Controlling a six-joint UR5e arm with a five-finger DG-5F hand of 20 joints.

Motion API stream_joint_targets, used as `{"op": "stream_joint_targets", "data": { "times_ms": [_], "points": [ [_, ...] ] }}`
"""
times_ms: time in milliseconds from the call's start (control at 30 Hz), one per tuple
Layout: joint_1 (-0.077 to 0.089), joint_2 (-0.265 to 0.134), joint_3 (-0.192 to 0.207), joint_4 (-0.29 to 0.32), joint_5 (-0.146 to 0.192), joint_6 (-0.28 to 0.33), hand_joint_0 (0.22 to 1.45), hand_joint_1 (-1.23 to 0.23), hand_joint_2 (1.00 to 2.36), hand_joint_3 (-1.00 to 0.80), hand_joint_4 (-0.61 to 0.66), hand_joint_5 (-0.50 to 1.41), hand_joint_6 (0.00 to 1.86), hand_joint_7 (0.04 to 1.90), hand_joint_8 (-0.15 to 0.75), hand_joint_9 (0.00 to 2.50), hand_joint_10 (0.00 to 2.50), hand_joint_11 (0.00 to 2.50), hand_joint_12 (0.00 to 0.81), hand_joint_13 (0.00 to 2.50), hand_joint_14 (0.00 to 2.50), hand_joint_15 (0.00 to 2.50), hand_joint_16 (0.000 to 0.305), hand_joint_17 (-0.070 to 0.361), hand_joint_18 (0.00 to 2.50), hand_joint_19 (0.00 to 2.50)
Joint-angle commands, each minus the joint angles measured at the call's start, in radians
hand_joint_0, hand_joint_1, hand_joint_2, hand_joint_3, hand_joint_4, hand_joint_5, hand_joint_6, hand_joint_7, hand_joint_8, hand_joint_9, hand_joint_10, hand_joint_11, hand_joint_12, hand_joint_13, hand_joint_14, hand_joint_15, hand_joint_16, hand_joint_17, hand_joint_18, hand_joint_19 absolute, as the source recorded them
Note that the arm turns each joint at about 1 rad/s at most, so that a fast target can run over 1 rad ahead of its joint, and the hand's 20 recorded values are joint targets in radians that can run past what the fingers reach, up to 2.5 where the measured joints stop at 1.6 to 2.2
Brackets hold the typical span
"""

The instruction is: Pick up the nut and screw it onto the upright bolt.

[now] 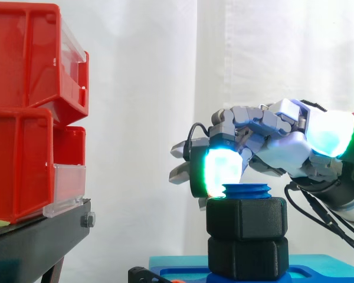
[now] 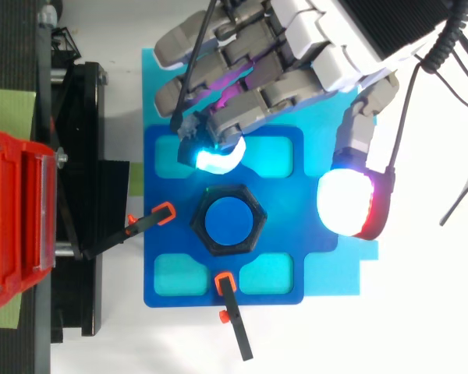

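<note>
Well past pick-up; by the look of things, in the screwing step. See black nut [image 1: 246, 217] already on the upright blue bolt [image 2: 228, 222], w/ bolt tip poking out just above nut's top face in side view. Directly under it, a 2nd black hex block [image 1: 248, 256], touching nut's underside and standing on blue plate [image 2: 171, 273] on the tabletop [image 2: 421, 312]. No gap visible btwn nut and block, so prob. at or near bottom of travel; can't tell if tight.

Robot hand [image 1: 283, 147] open, gripping nothing: fingers loosely bent and spread, thumb well apart from them. From top, lit fingertip [image 2: 214, 157] near one side of nut, thumb pad [image 2: 345, 201] well off to the right, neither touching nut. From side, lit pad level w/ bolt tip, just above nut's top edge, i.e. hovering a bit high, not down on the flats.

Nxt move prob.: rise and pull back from nut, leaving it on bolt.
</note>
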Motion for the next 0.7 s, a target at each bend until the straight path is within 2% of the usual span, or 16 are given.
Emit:
{"op": "stream_joint_targets", "data": {
  "times_ms": [0, 167, 200, 233, 267, 300, 333, 367, 400, 433, 467, 500, 567, 600, 633, 667],
  "points": [
    [-0.002, 0.015, 0.001, -0.004, -0.005, 0.004, 0.44, -0.09, 1.0, -0.5, 0.19, -0.01, 0.51, 1.2, 0.249, 1.13, 0.0, 0.0, 0.234, 0.77, 0.0, 0.0, 0.035, 0.078, 0.51, 0.15],
    [-0.008, 0.06, 0.0, -0.015, -0.026, -0.003, 0.44, -0.1, 1.0, -0.5, 0.21, -0.02, 0.51, 1.16, 0.247, 1.11, 0.0, 0.0, 0.237, 0.77, 0.0, 0.0, 0.035, 0.079, 0.51, 0.15],
    [-0.008, 0.124, -0.031, -0.101, -0.025, -0.064, 0.44, -0.11, 1.0, -0.5, 0.23, -0.02, 0.51, 1.15, 0.247, 1.1, 0.0, 0.0, 0.238, 0.77, 0.0, 0.0, 0.036, 0.08, 0.52, 0.15],
    [-0.005, 0.135, -0.04, -0.113, -0.023, -0.078, 0.44, -0.11, 1.0, -0.5, 0.23, -0.03, 0.51, 1.15, 0.25, 1.1, 0.0, 0.0, 0.24, 0.77, 0.0, 0.0, 0.036, 0.08, 0.52, 0.16],
    [-0.002, 0.167, -0.069, -0.145, -0.014, -0.124, 0.44, -0.12, 1.0, -0.5, 0.23, -0.03, 0.51, 1.14, 0.252, 1.1, 0.0, 0.0, 0.24, 0.77, 0.0, 0.0, 0.036, 0.08, 0.53, 0.16],
    [0.001, 0.182, -0.086, -0.158, -0.006, -0.151, 0.44, -0.12, 1.0, -0.5, 0.24, -0.03, 0.51, 1.13, 0.252, 1.1, 0.0, 0.0, 0.239, 0.77, 0.0, 0.0, 0.036, 0.08, 0.53, 0.16],
    [0.004, 0.215, -0.114, -0.177, 0.017, -0.201, 0.44, -0.12, 1.0, -0.5, 0.24, -0.03, 0.51, 1.13, 0.25, 1.1, 0.0, 0.0, 0.24, 0.77, 0.0, 0.0, 0.036, 0.081, 0.54, 0.16],
    [0.004, 0.215, -0.114, -0.177, 0.017, -0.201, 0.44, -0.13, 1.0, -0.5, 0.23, -0.03, 0.51, 1.13, 0.253, 1.09, 0.0, 0.0, 0.24, 0.77, 0.0, 0.0, 0.036, 0.08, 0.54, 0.15],
    [0.007, 0.247, -0.149, -0.199, 0.054, -0.266, 0.44, -0.13, 1.0, -0.5, 0.24, -0.03, 0.5, 1.12, 0.255, 1.09, 0.0, 0.0, 0.24, 0.77, 0.0, 0.0, 0.036, 0.081, 0.54, 0.16],
    [0.007, 0.247, -0.149, -0.199, 0.054, -0.266, 0.44, -0.13, 1.0, -0.5, 0.24, -0.03, 0.5, 1.12, 0.254, 1.09, 0.0, 0.0, 0.24, 0.77, 0.0, 0.0, 0.036, 0.081, 0.54, 0.15],
    [0.012, 0.276, -0.177, -0.222, 0.089, -0.314, 0.45, -0.13, 1.0, -0.5, 0.24, -0.03, 0.51, 1.12, 0.253, 1.09, 0.0, 0.0, 0.241, 0.77, 0.0, 0.0, 0.036, 0.081, 0.54, 0.15],
    [0.014, 0.29, -0.195, -0.253, 0.109, -0.337, 0.45, -0.14, 1.0, -0.5, 0.24, -0.03, 0.51, 1.12, 0.254, 1.09, 0.0, 0.0, 0.239, 0.77, 0.0, 0.0, 0.036, 0.081, 0.54, 0.15],
    [0.017, 0.301, -0.204, -0.293, 0.126, -0.357, 0.45, -0.14, 1.0, -0.5, 0.25, -0.03, 0.51, 1.12, 0.254, 1.09, 0.0, 0.0, 0.242, 0.76, 0.0, 0.0, 0.036, 0.081, 0.54, 0.15],
    [0.018, 0.305, -0.206, -0.369, 0.144, -0.374, 0.45, -0.15, 1.0, -0.5, 0.24, -0.03, 0.51, 1.12, 0.253, 1.09, 0.0, 0.0, 0.241, 0.76, 0.0, 0.0, 0.036, 0.081, 0.54, 0.15],
    [0.02, 0.308, -0.206, -0.408, 0.156, -0.383, 0.45, -0.15, 1.0, -0.5, 0.24, -0.04, 0.5, 1.12, 0.252, 1.09, 0.0, 0.0, 0.243, 0.76, 0.0, 0.0, 0.036, 0.081, 0.54, 0.15],
    [0.024, 0.314, -0.206, -0.474, 0.184, -0.409, 0.45, -0.16, 1.0, -0.5, 0.25, -0.04, 0.5, 1.12, 0.253, 1.08, 0.0, 0.0, 0.245, 0.76, 0.0, 0.0, 0.036, 0.08, 0.54, 0.15]
  ]
}}
